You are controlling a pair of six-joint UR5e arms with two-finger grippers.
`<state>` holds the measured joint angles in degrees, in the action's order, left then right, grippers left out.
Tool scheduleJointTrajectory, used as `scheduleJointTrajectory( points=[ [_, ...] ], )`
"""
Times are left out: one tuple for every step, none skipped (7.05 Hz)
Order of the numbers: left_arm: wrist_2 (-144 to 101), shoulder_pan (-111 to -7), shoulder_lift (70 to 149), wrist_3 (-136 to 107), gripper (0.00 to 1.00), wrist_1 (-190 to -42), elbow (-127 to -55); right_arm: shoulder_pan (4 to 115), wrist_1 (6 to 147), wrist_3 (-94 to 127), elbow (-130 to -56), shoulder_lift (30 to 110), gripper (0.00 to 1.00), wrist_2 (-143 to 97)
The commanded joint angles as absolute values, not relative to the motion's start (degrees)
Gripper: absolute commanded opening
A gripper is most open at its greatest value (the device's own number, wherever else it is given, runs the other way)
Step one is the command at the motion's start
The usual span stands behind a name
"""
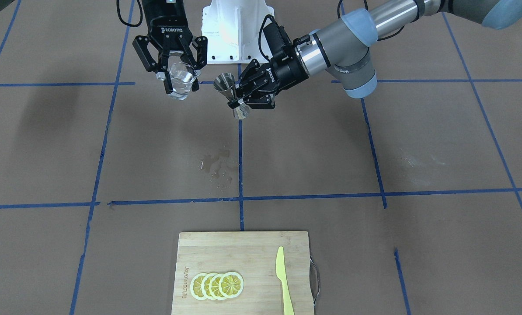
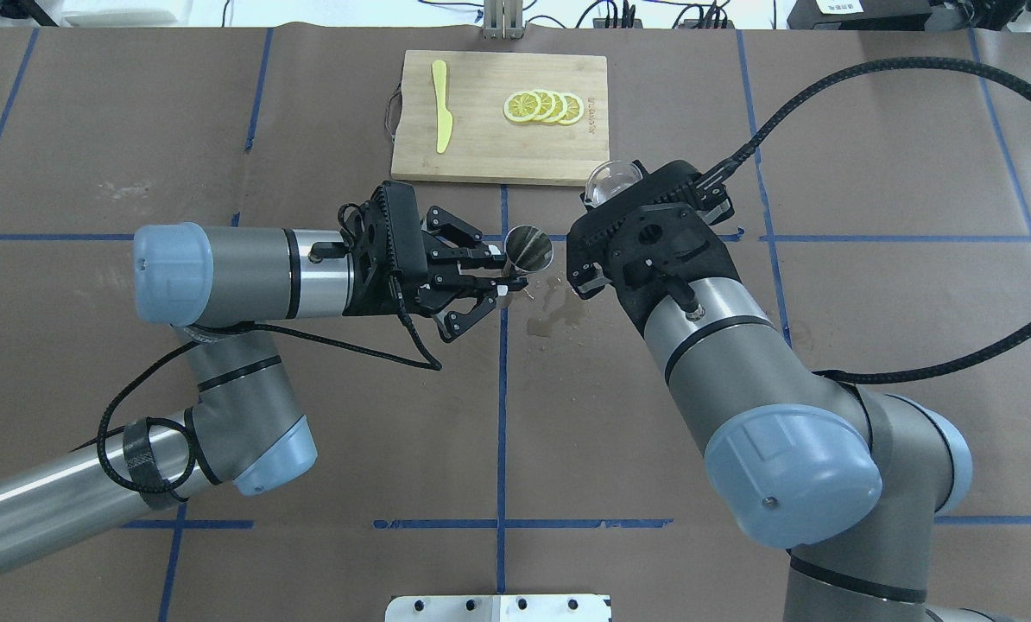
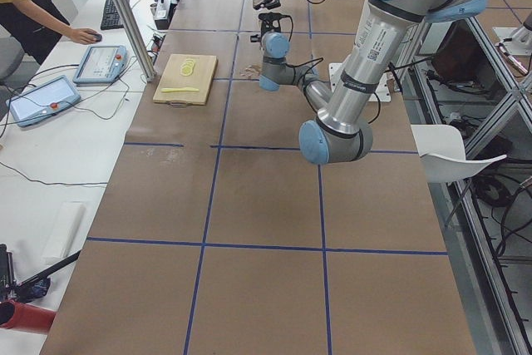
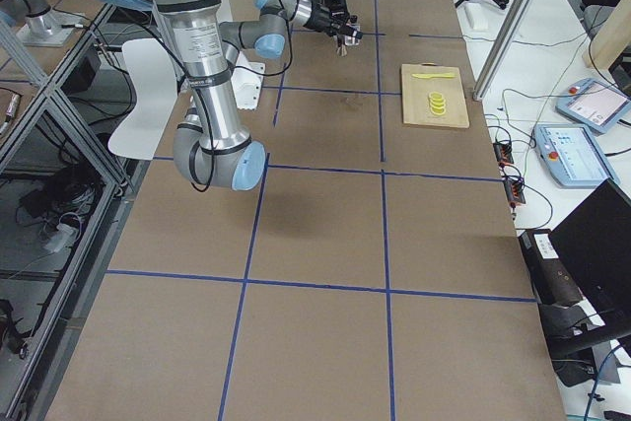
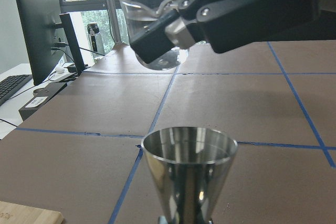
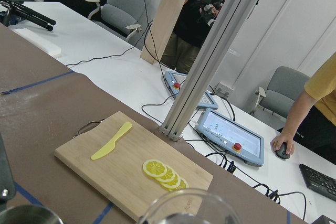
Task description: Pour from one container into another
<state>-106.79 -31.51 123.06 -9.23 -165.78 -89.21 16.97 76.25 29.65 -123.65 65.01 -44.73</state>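
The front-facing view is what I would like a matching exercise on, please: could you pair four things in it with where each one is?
Things
1. glass tumbler
2. steel jigger
3. yellow knife
4. lemon slices

Places
A. lying on the cutting board, on the side nearer its metal handle
B. held in the right gripper
C. gripped at the narrow waist by the left gripper
D. fanned in an overlapping row on the cutting board, on the side away from the handle

Pairs: 1-B, 2-C, 3-A, 4-D
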Motion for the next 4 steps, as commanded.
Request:
scheduleJointTrajectory(
  points=[
    [-106.8, -31.5, 123.0, -9.2, 0.0, -165.8, -89.2, 15.7, 78.0, 27.3, -123.5, 64.1, 0.0, -43.2],
    [-106.8, -31.5, 123.0, -9.2, 0.0, -165.8, -89.2, 15.1, 78.0, 27.2, -122.9, 63.5, 0.0, -42.2],
    [-106.8, -31.5, 123.0, -9.2, 0.0, -165.8, -89.2, 15.0, 80.0, 26.2, -122.7, 62.7, 0.0, -41.4],
    [-106.8, -31.5, 123.0, -9.2, 0.0, -165.8, -89.2, 14.5, 80.4, 25.2, -122.7, 62.5, 0.0, -40.6]
  ],
)
